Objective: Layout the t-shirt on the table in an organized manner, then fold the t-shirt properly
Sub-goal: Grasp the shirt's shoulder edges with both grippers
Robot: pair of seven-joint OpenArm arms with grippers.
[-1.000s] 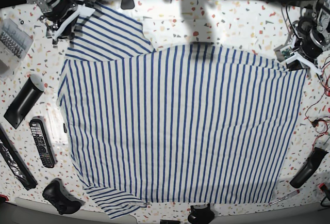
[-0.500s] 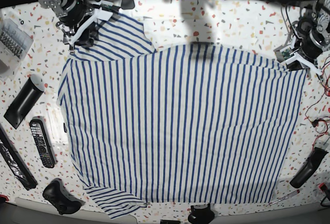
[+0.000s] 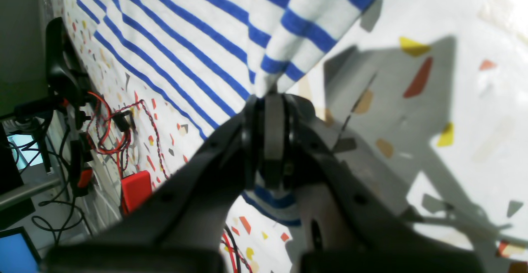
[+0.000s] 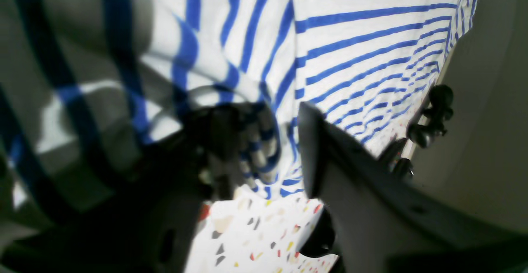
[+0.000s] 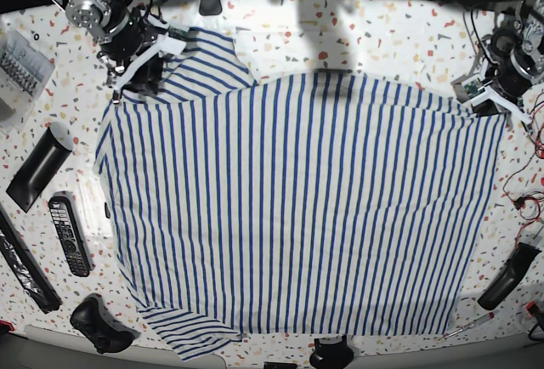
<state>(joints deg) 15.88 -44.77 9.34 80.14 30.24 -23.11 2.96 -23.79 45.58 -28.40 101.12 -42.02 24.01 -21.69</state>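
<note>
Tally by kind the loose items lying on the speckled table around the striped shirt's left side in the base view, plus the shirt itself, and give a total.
White blue-striped fabric t-shirt: 1
Black button-covered remote control: 1
Black game controller: 1
Long flat black bars: 2
Clear ridged plastic case: 1
Total: 6

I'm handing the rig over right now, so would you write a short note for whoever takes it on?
Left gripper: shut on a corner of the t-shirt, at the base view's right edge.
Right gripper: jaws apart around bunched sleeve fabric at the far left corner of the base view; no firm grip visible.
T-shirt lies spread nearly flat on the table, both sleeves on the base view's left side.
Done: most of the layout.
Left: straighten the far sleeve, then all the folding.
</note>
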